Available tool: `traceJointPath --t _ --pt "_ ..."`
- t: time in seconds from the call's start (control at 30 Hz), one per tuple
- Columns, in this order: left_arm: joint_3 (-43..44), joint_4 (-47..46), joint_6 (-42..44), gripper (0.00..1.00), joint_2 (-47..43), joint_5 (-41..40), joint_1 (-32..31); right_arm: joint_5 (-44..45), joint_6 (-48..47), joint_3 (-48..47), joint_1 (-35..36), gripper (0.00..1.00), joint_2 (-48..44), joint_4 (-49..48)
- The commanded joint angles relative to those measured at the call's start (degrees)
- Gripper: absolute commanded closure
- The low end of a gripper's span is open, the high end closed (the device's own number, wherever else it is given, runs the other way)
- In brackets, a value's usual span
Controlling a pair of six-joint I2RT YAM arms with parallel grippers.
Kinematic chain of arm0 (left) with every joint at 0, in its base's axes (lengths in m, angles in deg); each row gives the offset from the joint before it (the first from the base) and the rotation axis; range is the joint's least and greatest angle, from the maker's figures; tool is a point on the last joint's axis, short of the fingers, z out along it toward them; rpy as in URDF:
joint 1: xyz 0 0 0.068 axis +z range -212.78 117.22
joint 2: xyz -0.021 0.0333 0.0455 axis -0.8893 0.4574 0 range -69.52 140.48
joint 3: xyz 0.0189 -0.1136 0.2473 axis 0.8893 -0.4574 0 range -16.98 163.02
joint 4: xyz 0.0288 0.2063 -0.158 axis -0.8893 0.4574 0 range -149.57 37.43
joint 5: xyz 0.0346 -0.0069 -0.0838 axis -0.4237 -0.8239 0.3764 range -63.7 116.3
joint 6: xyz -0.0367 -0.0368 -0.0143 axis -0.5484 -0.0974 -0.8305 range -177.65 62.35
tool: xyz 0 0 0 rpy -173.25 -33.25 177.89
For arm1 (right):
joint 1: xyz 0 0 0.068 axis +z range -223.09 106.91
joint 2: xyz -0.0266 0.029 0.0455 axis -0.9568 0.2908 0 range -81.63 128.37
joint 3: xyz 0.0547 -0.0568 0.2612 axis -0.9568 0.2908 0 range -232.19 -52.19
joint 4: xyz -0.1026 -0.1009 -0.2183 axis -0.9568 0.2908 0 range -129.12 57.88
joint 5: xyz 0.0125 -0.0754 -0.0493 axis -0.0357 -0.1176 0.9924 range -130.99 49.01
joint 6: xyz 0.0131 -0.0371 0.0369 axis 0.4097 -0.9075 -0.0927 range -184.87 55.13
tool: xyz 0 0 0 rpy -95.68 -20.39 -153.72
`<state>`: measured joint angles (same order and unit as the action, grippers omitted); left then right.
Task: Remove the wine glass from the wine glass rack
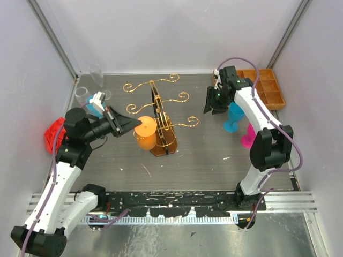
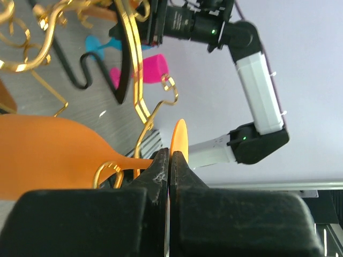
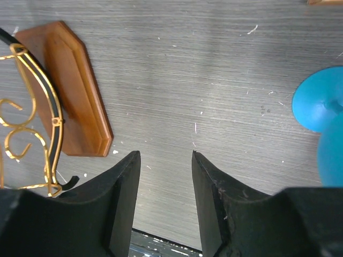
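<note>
The gold wire wine glass rack (image 1: pixel 161 115) stands mid-table on its small brown wooden base (image 1: pixel 162 149). An orange wine glass (image 1: pixel 145 132) hangs on the rack's near left arm. My left gripper (image 1: pixel 128 124) is shut on the thin edge of the glass's foot (image 2: pixel 179 138). In the left wrist view the orange bowl (image 2: pixel 43 155) lies to the left and the stem passes through a gold loop (image 2: pixel 110 172). My right gripper (image 1: pixel 214 104) is open and empty, hovering over bare table right of the rack; its wrist view shows the rack base (image 3: pixel 69 85) to the left.
A blue glass (image 1: pixel 235 115) and a pink glass (image 1: pixel 247 136) stand right of the rack, close under my right arm. Two clear glasses (image 1: pixel 96 75) stand at the back left. A red object (image 1: pixel 53 134) lies at the left edge. A compartmented wooden tray (image 1: pixel 265 88) sits at the back right.
</note>
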<state>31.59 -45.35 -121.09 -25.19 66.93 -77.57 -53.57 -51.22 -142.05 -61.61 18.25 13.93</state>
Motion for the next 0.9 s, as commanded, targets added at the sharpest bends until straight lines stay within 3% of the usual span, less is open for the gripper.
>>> traceJointPath --t 0.0,0.1,0.3,0.43,0.57,0.63,0.67,0.7,0.77,0.87 --pt "1.2 -18.7 -4.6 1.00 2.2 2.0 0.0 0.0 -0.3 -4.5 -0.2 0.51 -5.6 1.8" --pt "5.7 -18.6 -1.6 1.00 3.6 2.0 -0.1 -0.9 -0.1 -6.6 -0.2 0.50 -6.8 3.2" --pt "14.7 -9.7 4.2 1.00 4.3 4.4 0.0 -1.5 1.4 -10.7 -0.2 0.46 -9.3 5.7" --pt "17.2 -10.5 5.3 1.00 2.4 6.1 0.0 -1.1 3.4 -15.3 -0.2 0.36 -10.9 7.9" --pt "19.5 -13.9 7.9 1.00 2.2 10.4 -0.1 -1.7 8.0 -24.7 -0.2 0.33 -13.5 10.8" --pt "19.4 -19.2 8.0 1.00 2.1 13.4 0.0 -10.0 13.0 -27.7 -0.2 0.19 -14.4 10.6" --pt "19.3 -21.8 8.2 1.00 2.2 14.6 0.0 -16.6 15.7 -27.4 -0.2 0.05 -14.7 9.4" --pt "19.5 -23.2 9.0 1.00 2.1 15.6 0.0 -25.4 19.5 -25.6 -0.1 0.01 -15.1 6.8" --pt "21.5 -22.2 11.9 1.00 2.8 17.5 0.0 -41.1 30.6 -16.8 1.2 0.00 -17.6 -5.5" --pt "24.5 -20.3 15.0 1.00 4.6 21.0 -0.1 -47.6 49.6 -3.1 7.9 0.00 -22.0 -29.1"
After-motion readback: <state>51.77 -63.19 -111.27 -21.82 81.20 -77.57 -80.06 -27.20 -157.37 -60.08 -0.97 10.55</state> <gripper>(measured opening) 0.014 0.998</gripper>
